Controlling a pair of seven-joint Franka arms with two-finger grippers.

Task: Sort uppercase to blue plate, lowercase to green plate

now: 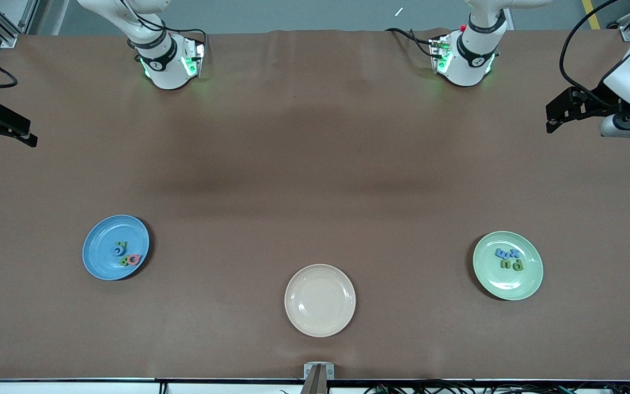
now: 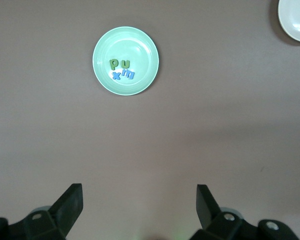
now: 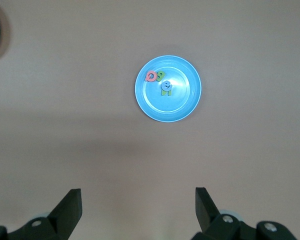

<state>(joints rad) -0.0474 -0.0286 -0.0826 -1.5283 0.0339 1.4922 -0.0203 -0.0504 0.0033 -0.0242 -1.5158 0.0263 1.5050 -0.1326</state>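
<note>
Three plates sit on the brown surface point(image 1: 315, 180): the blue plate point(image 1: 99, 262) toward the right arm's end, the green plate point(image 1: 528, 279) toward the left arm's end, and a cream plate point(image 1: 320, 323) between them, nearest the front camera. The four uppercase point(image 1: 126, 255) letters lie huddled in the blue plate; the right wrist view tells them apart better: a pink-red Q point(image 3: 151, 76) touching a green B point(image 3: 160, 76), and a blue C point(image 3: 167, 86) lying on top of a green N point(image 3: 166, 92), the group's long axis running roughly across the plate, off its centre. The four lowercase point(image 1: 509, 259) pieces lie in the green plate in two short rows, flat and touching: in the left wrist view a green p point(image 2: 113, 64) beside a green u point(image 2: 125, 63), and a blue cross point(image 2: 116, 76) beside a blue m point(image 2: 128, 75). The front view is too small to read which way each letter faces. The left end effector point(image 1: 561, 112) hangs over the surface at its own end, and the right end effector point(image 1: 6, 128) over the other end; both wrist views show the fingers spread wide, holding nothing, both arms waiting.
</note>
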